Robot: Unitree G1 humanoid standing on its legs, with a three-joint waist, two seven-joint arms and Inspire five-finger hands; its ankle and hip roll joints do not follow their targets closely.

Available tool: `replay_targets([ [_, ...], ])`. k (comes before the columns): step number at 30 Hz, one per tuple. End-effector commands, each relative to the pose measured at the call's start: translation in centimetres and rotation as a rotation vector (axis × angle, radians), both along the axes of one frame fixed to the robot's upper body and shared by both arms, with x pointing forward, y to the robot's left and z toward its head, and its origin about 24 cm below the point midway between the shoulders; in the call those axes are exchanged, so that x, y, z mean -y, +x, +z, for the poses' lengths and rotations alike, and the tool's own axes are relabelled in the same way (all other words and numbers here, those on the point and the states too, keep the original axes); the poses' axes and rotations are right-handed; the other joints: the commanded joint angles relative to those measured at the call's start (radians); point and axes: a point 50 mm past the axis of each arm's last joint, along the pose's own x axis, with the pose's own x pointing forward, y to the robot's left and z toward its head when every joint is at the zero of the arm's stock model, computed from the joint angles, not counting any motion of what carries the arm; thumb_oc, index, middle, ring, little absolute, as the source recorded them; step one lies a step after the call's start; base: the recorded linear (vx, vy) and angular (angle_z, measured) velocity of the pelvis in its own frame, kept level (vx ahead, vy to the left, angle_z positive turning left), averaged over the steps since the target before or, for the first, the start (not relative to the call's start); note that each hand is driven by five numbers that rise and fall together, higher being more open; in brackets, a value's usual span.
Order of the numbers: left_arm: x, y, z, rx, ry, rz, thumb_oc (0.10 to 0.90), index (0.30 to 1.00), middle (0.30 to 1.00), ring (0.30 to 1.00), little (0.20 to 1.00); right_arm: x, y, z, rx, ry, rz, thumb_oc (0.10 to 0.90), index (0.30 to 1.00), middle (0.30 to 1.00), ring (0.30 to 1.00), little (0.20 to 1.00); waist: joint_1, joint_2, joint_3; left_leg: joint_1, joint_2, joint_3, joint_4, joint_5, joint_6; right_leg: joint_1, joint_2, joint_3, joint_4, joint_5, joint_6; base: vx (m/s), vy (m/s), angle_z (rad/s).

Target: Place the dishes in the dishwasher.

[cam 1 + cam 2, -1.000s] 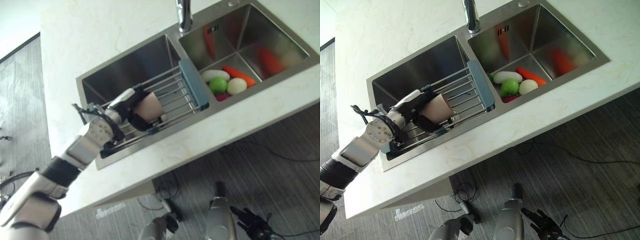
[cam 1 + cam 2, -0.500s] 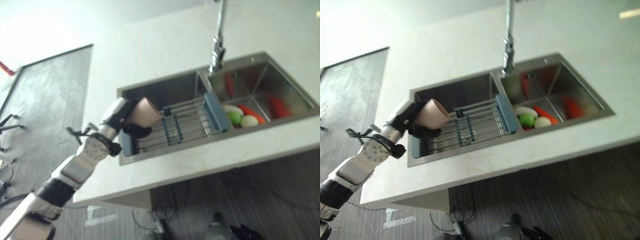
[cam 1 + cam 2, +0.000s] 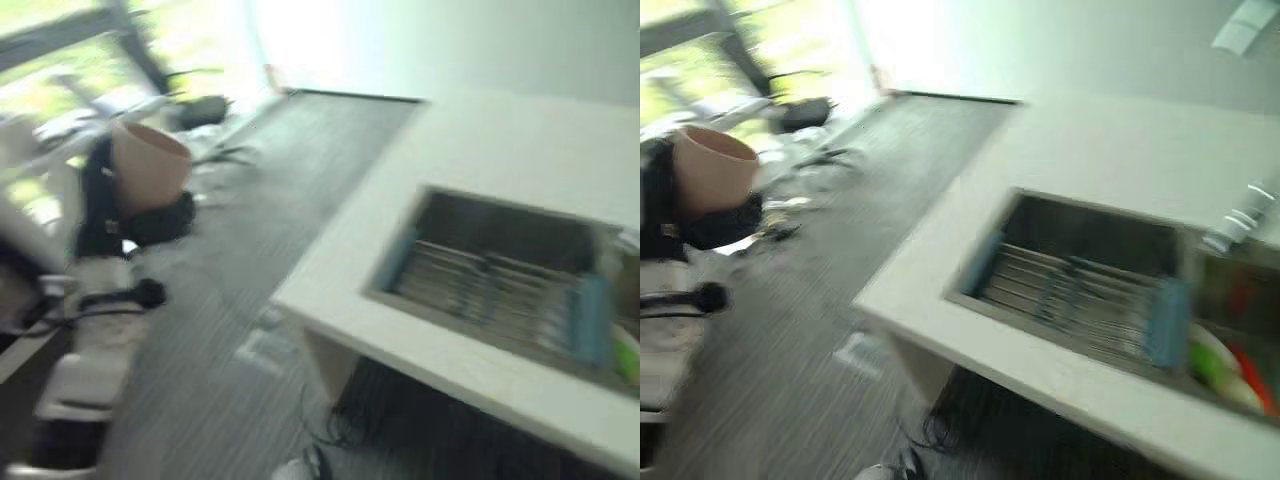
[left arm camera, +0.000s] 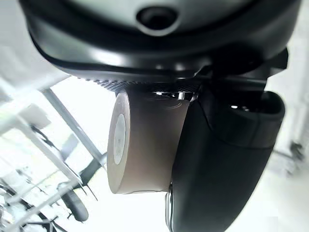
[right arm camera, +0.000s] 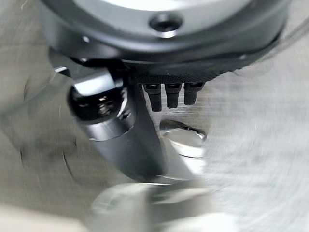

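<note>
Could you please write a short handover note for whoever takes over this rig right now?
Left hand: shut on the beige cup, held up in the air over the floor, away from the counter.
Right hand: empty, fingers relaxed, hanging above the floor.
Done: cup is out of the sink; the wire rack lies across the basin.
Left: find the dishwasher, load the cup. Vegetables sit in the other basin.

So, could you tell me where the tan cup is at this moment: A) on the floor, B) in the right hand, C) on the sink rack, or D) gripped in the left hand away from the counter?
D: the left hand is curled round the tan cup, off to the side of the counter.
</note>
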Motion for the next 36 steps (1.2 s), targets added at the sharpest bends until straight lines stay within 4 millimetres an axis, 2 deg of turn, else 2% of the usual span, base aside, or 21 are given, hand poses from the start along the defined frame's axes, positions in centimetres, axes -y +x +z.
replay_targets([
  [1,-3.1,0.1,10.5,0.366,0.213,0.097,0.400,0.300,0.300,0.300,0.300,-1.0,7.8,-0.5,0.214,0.039,-0.034,0.800,0.900,0.900,0.900,0.900,-0.043,-0.017,0.085,0.089,0.136,-0.024,0.129,-0.097,-0.216,-0.075,0.042,-0.005,-0.329,0.082,0.077,-0.11,0.343,2.88],
  [4,-2.8,0.6,10.1,0.331,0.202,0.056,0.400,0.300,0.300,0.300,0.300,-0.7,8.0,-0.4,0.225,0.037,-0.021,0.800,0.900,0.900,0.900,0.900,-0.038,-0.014,0.075,0.089,0.111,-0.027,0.129,-0.124,-0.198,-0.067,0.033,-0.016,-0.329,0.085,0.084,-0.02,0.403,1.26],
  [5,-2.6,0.8,9.7,0.297,0.212,0.025,0.400,0.300,0.300,0.300,0.300,-0.9,8.3,-0.4,0.232,0.032,-0.008,0.800,0.900,0.900,0.900,0.900,-0.026,-0.011,0.069,0.081,0.085,-0.056,0.129,-0.140,-0.184,-0.057,0.033,-0.012,-0.329,0.080,0.088,0.17,0.595,0.45],
  [6,-1.7,1.2,9.3,0.257,0.253,-0.045,0.400,0.300,0.300,0.300,0.300,-1.0,8.9,-0.4,0.247,0.034,-0.028,0.800,0.900,0.900,0.900,0.900,-0.004,-0.005,0.055,0.072,0.026,-0.113,0.129,-0.173,-0.151,-0.034,0.041,0.003,-0.329,0.069,0.096,0.18,0.575,0.37],
  [9,-1.2,1.5,9.0,0.235,0.283,-0.082,0.400,0.300,0.300,0.300,0.300,-1.1,9.4,-0.3,0.268,0.040,-0.022,0.800,0.900,0.900,0.900,0.900,0.005,0.002,0.045,0.070,-0.012,-0.148,0.129,-0.194,-0.126,-0.014,0.053,0.015,-0.329,0.063,0.100,0.13,0.303,0.42],
  [10,-0.8,1.8,8.9,0.213,0.299,-0.107,0.400,0.300,0.300,0.300,0.300,-1.1,9.9,-0.2,0.286,0.049,-0.027,0.800,0.900,0.900,0.900,0.900,0.006,0.009,0.039,0.071,-0.037,-0.176,0.129,-0.206,-0.108,-0.004,0.065,0.031,-0.329,0.066,0.101,0.22,0.409,0.46],
  [13,0.0,2.6,8.0,0.186,0.323,-0.145,0.400,0.300,0.300,0.300,0.300,-1.2,10.5,-0.1,0.307,0.082,-0.022,0.800,0.900,0.900,0.900,0.900,-0.018,0.016,0.035,0.077,-0.069,-0.217,0.129,-0.236,-0.071,-0.016,0.112,0.120,-0.292,0.103,0.109,0.17,0.258,0.68],
  [15,1.3,3.1,7.2,0.182,0.346,-0.214,0.400,0.300,0.300,0.300,0.300,-2.0,11.0,-0.2,0.317,0.104,-0.014,0.800,0.900,0.900,0.900,0.900,-0.036,0.005,0.043,0.058,-0.097,-0.265,0.129,-0.237,-0.045,-0.046,0.188,0.206,-0.278,0.110,0.089,0.17,0.119,0.71],
  [18,2.5,3.0,6.6,0.173,0.370,-0.278,0.400,0.300,0.300,0.300,0.300,-2.4,11.6,-0.2,0.306,0.115,-0.021,0.800,0.900,0.900,0.900,0.900,-0.037,-0.008,0.051,0.058,-0.133,-0.327,0.129,-0.241,-0.046,-0.046,0.238,0.248,-0.329,0.107,0.068,0.23,0.046,1.02],
  [20,3.1,2.8,6.6,0.165,0.378,-0.311,0.400,0.300,0.300,0.300,0.300,-2.4,11.4,-0.2,0.289,0.132,-0.031,0.800,0.900,0.900,0.900,0.900,-0.031,-0.029,0.053,0.055,-0.166,-0.343,0.129,-0.241,-0.055,-0.095,0.234,0.281,-0.329,0.082,0.063,0.26,-0.057,0.79],
  [22,3.5,2.7,6.7,0.168,0.382,-0.329,0.400,0.300,0.300,0.300,0.300,-2.4,11.3,-0.3,0.281,0.131,-0.027,0.800,0.900,0.900,0.900,0.900,-0.030,-0.042,0.051,0.052,-0.184,-0.346,0.129,-0.246,-0.058,-0.139,0.224,0.303,-0.329,0.086,0.069,0.23,-0.083,0.52],
  [23,3.7,2.6,6.9,0.173,0.391,-0.342,0.400,0.300,0.300,0.300,0.300,-2.5,11.4,-0.3,0.276,0.133,-0.030,0.800,0.900,0.900,0.900,0.900,-0.031,-0.050,0.053,0.050,-0.197,-0.346,0.129,-0.255,-0.058,-0.179,0.213,0.320,-0.329,0.106,0.080,0.38,-0.171,0.83],
  [24,3.8,2.3,7.5,0.186,0.442,-0.351,0.400,0.300,0.300,0.300,0.300,-3.0,11.6,-0.4,0.268,0.138,-0.026,0.800,0.900,0.900,0.900,0.900,-0.038,-0.057,0.064,0.060,-0.213,-0.343,0.129,-0.286,-0.050,-0.274,0.184,0.339,-0.329,0.177,0.115,0.59,-0.280,0.98],
  [25,3.5,2.2,8.4,0.200,0.498,-0.350,0.400,0.300,0.300,0.300,0.300,-3.3,11.7,-0.5,0.256,0.147,-0.009,0.800,0.900,0.900,0.900,0.900,-0.039,-0.053,0.078,0.077,-0.211,-0.322,0.129,-0.298,-0.043,-0.287,0.182,0.318,-0.329,0.189,0.115,0.56,-0.274,0.84],
  [29,3.9,2.6,8.8,0.218,0.477,-0.355,0.400,0.300,0.300,0.300,0.300,-3.0,11.0,-0.6,0.218,0.152,0.016,0.800,0.900,0.900,0.900,0.900,-0.043,-0.060,0.088,0.129,-0.241,-0.306,0.129,-0.290,-0.049,-0.255,0.193,0.277,-0.329,0.181,0.084,0.46,-0.165,0.35],
  [30,4.4,2.8,8.2,0.227,0.434,-0.375,0.400,0.300,0.300,0.300,0.300,-2.0,11.1,-0.4,0.210,0.118,0.047,0.800,0.900,0.900,0.900,0.900,-0.053,-0.071,0.092,0.171,-0.236,-0.269,0.234,-0.202,-0.101,-0.206,0.178,0.246,-0.329,0.137,0.034,0.57,-0.082,0.39],
  [31,4.5,2.7,8.0,0.232,0.418,-0.380,0.400,0.300,0.300,0.300,0.300,-1.5,11.2,-0.2,0.216,0.108,0.056,0.800,0.900,0.900,0.900,0.900,-0.057,-0.064,0.096,0.148,-0.210,-0.263,0.334,-0.169,-0.131,-0.187,0.181,0.235,-0.329,0.113,0.011,0.51,-0.064,0.34],
  [33,4.4,2.7,8.2,0.233,0.400,-0.394,0.400,0.300,0.300,0.300,0.300,-0.9,11.2,0.0,0.225,0.096,0.066,0.800,0.900,0.900,0.900,0.900,-0.065,-0.069,0.098,0.095,-0.174,-0.239,0.401,-0.119,-0.149,-0.175,0.176,0.226,-0.329,0.092,-0.013,0.21,-0.026,0.50],
  [34,4.4,2.8,8.3,0.233,0.397,-0.399,0.400,0.300,0.300,0.300,0.300,-0.8,11.1,0.0,0.227,0.094,0.066,0.800,0.900,0.900,0.900,0.900,-0.067,-0.064,0.100,0.085,-0.158,-0.239,0.416,-0.127,-0.153,-0.169,0.182,0.220,-0.329,0.087,-0.016,0.24,0.004,0.44],
  [35,4.4,2.9,8.4,0.235,0.392,-0.409,0.400,0.300,0.300,0.300,0.300,-0.6,11.0,0.1,0.233,0.092,0.062,0.800,0.900,0.900,0.900,0.900,-0.071,-0.063,0.101,0.080,-0.135,-0.225,0.348,-0.132,-0.143,-0.166,0.182,0.215,-0.329,0.082,-0.017,0.29,0.056,0.20],
  [36,4.5,3.0,8.4,0.235,0.389,-0.411,0.400,0.300,0.300,0.300,0.300,-0.6,11.0,0.0,0.233,0.094,0.065,0.800,0.900,0.900,0.900,0.900,-0.071,-0.059,0.103,0.094,-0.132,-0.219,0.261,-0.136,-0.133,-0.163,0.184,0.215,-0.329,0.080,-0.015,0.36,0.104,0.02],
])
